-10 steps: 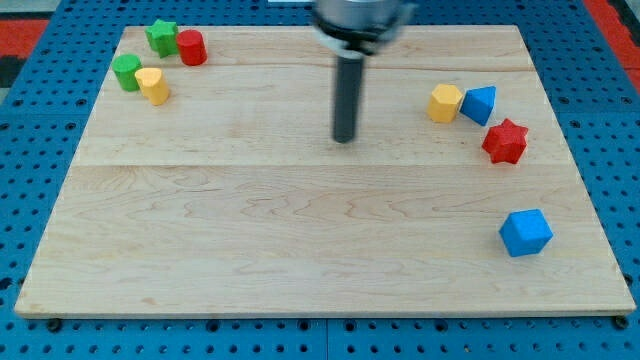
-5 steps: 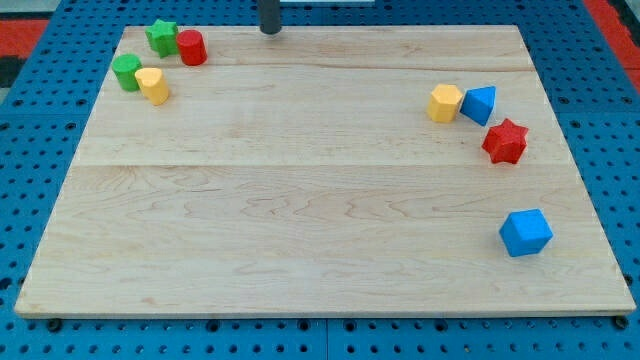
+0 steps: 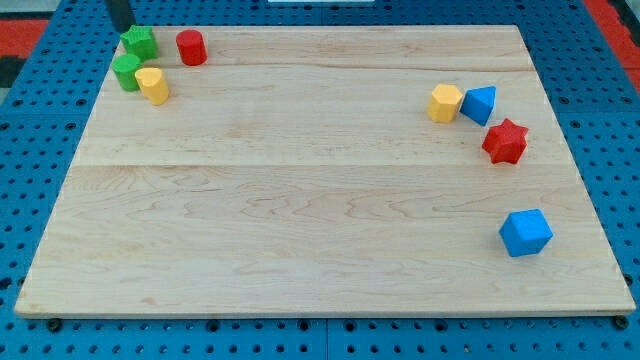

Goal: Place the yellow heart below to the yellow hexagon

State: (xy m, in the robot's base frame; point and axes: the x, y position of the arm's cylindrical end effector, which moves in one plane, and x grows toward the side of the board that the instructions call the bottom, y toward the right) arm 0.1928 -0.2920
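In the camera view, my tip (image 3: 121,27) is showing as a dark rod end at the top-left corner of the wooden surface (image 3: 300,200), sitting just above and to the view's left of the green star (image 3: 139,41). There is no claw on this rig, so nothing can be said about it being apart or together; only the rod is doing the work.

The yellow heart (image 3: 153,85) is lying near the top-left corner, touching or almost touching the green cylinder (image 3: 126,71) on its left. The yellow hexagon (image 3: 445,103) is resting well apart from it, far over at the view's right, with the blue triangular block (image 3: 481,104) just beside it.

What could go wrong: the heart is sitting crowded, so a push starting from where my tip is standing would probably be dragging the green star or green cylinder along with it. Over such a long slide the heart could also be rotating off the rod and slipping aside.

The red cylinder (image 3: 191,47) is standing near the top edge, right of the star, off the likely path. The red star (image 3: 505,140) is lying below and right of the hexagon, crowding the target spot, so an overshoot could be knocking it. The blue cube (image 3: 526,232) is sitting lower right, out of the way.
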